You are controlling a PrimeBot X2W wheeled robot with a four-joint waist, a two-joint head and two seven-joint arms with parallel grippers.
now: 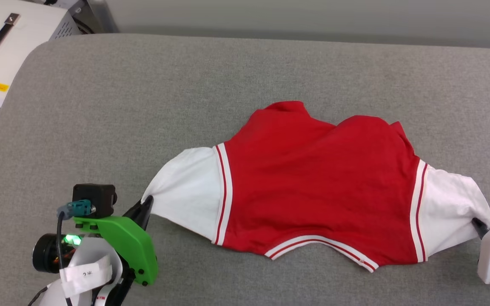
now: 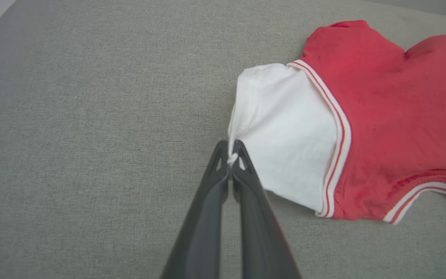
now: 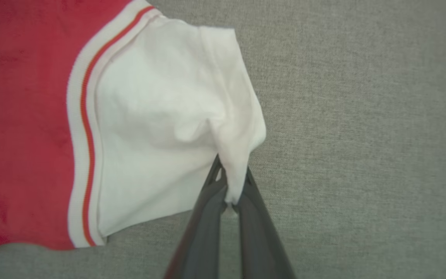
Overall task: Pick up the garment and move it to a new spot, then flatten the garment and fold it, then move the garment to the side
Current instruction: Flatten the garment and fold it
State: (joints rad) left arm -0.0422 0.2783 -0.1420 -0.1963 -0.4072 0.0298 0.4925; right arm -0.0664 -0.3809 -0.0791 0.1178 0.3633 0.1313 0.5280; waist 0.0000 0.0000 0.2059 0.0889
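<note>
The garment [image 1: 313, 182] lies plain red side up, centre-right in the head view on the worktop [image 1: 143, 106]. The left jaws pinch its left sleeve [image 1: 185, 187] tip, the right jaws clench the right sleeve [image 1: 449, 204] tip, probably to pull it flat.

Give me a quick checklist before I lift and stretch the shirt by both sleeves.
1. Left gripper shut on the left sleeve corner: ok.
2. Right gripper shut on the right sleeve edge: ok.
3. Left grip deep enough to hold: cannot tell, only a small tip is pinched.
4. Garment spread between both grippers on the grey surface: ok.
5. Garment flat: not ok, far edge is bunched and wavy.
</note>
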